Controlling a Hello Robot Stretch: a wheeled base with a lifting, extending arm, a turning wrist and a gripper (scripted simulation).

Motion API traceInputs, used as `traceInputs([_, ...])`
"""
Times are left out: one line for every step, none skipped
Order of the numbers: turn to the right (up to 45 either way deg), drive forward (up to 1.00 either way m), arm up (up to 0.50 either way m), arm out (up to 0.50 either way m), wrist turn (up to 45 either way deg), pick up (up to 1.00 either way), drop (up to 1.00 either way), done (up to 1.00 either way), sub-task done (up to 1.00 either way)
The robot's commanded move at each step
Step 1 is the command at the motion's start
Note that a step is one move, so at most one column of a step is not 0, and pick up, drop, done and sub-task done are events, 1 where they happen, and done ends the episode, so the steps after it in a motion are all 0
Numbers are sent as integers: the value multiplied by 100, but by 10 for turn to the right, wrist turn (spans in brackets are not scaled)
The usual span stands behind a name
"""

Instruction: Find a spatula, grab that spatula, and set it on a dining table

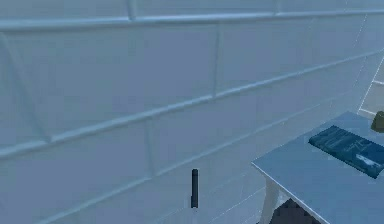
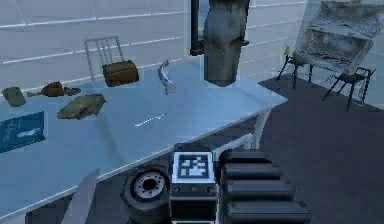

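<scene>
A pale table spans the arm side view. On it lies a grey long-handled utensil with a bent end, possibly the spatula. Nearer to me is a thin silvery piece of cutlery. The arm's dark bar rises at the bottom edge with one white marked square on it. Left of that square sits the gripper's round dark body, low in front of the table's near edge. I cannot make out its far end, so I cannot tell whether it holds anything. The table's corner also shows at the forward view's right.
A pale chair stands behind the table. On the table stand a brown box, an olive lump, small brown items and a blue book. A grey bust rises at the far edge. Dark chairs stand right. A tiled wall is close ahead.
</scene>
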Motion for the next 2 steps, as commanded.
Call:
traceInputs([0,0,0,48,0,0,0,0,0])
traceInputs([0,0,0,0,450,0,0,0,0])
